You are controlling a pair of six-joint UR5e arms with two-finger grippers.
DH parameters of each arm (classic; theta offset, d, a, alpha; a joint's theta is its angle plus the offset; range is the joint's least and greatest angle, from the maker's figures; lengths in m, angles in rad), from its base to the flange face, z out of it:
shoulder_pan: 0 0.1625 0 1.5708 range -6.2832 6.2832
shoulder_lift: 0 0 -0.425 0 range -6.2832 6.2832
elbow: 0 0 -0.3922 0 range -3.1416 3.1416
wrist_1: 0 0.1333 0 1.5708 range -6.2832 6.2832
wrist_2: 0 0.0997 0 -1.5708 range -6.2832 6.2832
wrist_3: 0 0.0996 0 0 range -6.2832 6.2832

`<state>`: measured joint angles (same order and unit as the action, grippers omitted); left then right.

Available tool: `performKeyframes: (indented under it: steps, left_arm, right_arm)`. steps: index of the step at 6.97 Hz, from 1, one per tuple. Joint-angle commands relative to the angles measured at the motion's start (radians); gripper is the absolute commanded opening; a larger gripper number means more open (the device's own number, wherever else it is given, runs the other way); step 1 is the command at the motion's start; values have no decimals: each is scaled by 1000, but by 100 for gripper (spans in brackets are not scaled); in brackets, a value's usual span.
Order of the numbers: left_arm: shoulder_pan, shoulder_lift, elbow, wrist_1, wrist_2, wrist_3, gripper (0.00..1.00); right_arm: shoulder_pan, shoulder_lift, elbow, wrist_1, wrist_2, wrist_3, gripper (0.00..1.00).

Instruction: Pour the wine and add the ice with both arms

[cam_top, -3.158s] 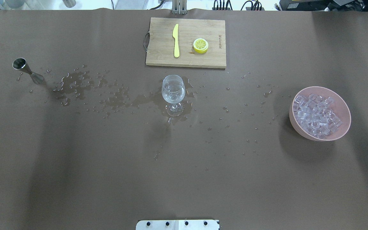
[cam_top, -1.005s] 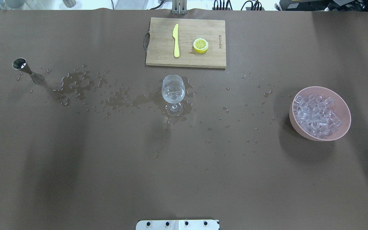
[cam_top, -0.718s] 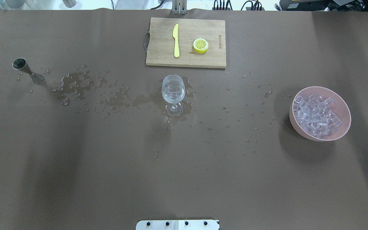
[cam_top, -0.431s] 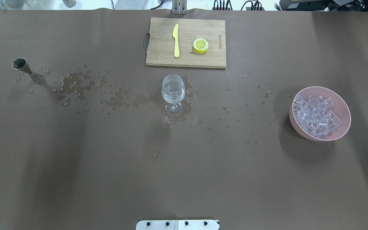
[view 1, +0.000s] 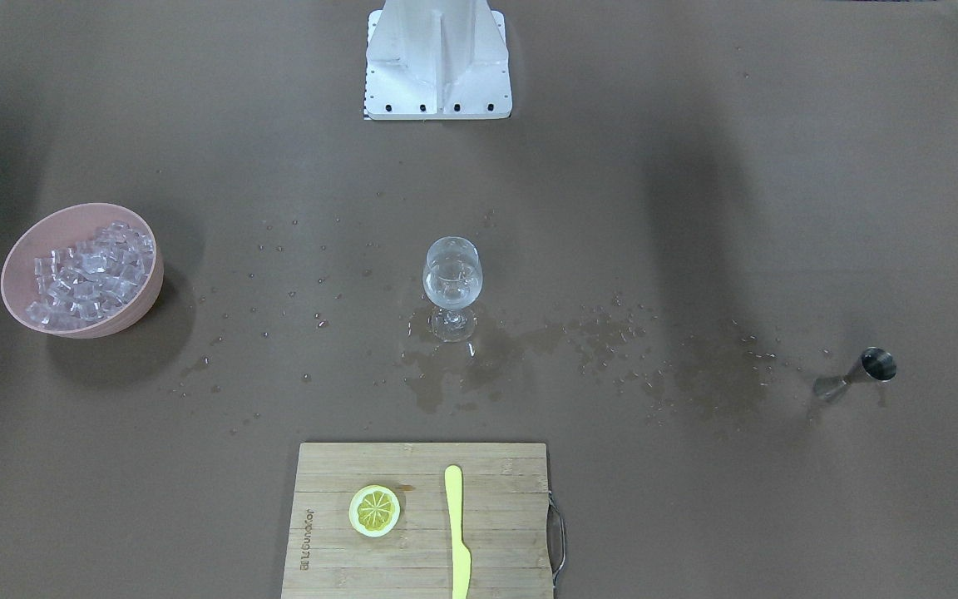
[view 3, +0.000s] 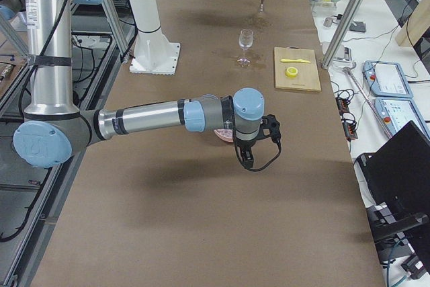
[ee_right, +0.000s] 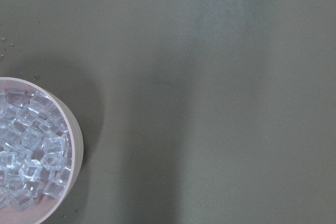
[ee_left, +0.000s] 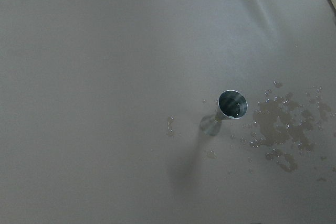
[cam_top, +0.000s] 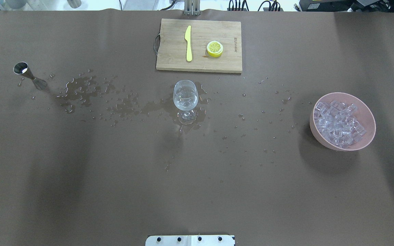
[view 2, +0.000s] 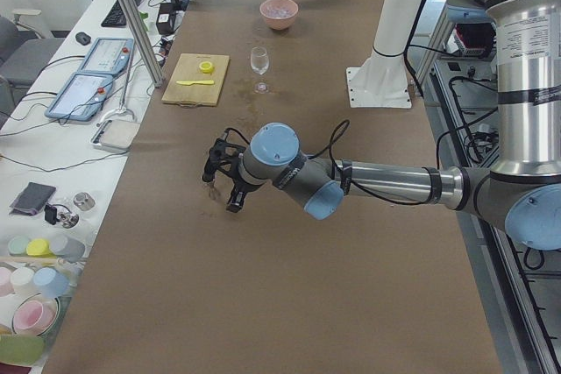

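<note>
Layout makes sense to me. The stemmed wine glass (cam_top: 185,95) is dead centre on the bench (cam_top: 197,191), where I'd guess both arms can get at it. The steel jigger (cam_top: 29,74) stands upright way out on the robot's left. The pink bowl (cam_top: 315,135) heaped with ice (cam_top: 339,123) sits well out on its right, so each arm gets its own job.

The wine (cam_top: 185,99) is the clear stuff sitting in the glass. Can't tell if the jigger has any in it, since its cup just looks dark from the wrist cam. Can't tell if any cubes made it into the glass either.

The left arm (view 2: 386,183) is stretched out with the left gripper (view 2: 223,190) hanging above the jigger, which stands free. Only the side cam catches that gripper, and it's spread open. The right arm's is open too. Its right gripper (view 3: 245,158) hovers by the bowl, and the jaws are wide apart. The wrist cam has the bowl down in a corner, so I'd say it's off to one side, not centred over it.

Puddles and droplets (cam_top: 80,85) run from the jigger to the glass foot and scatter toward the bowl.

As for writing, the bamboo cutting board (cam_top: 173,63), with a yellow knife (cam_top: 188,43) and a lemon half (cam_top: 214,48) on it, has a brand mark along one short edge. It's too small for me to read.
</note>
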<state>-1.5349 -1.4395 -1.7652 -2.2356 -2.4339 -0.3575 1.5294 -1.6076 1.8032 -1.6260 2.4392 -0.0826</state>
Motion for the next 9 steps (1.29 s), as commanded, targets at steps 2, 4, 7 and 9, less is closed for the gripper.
performKeyframes:
  steps: [2,4,7,9]
  left_arm:
    - [192,-48,146,-317,230,-189,85]
    - [321,-50,254,-577,364,-366,85]
    - [487,-53,271,-677,582,-458,85]
    - [536,-65,295,-697,665,-463,84]
  right_arm:
    - [0,2,2,2,0,0,100]
    - [0,2,2,0,0,-2,100]
    - [0,2,2,0,0,0,100]
    - [0,3,1,0,0,0,100]
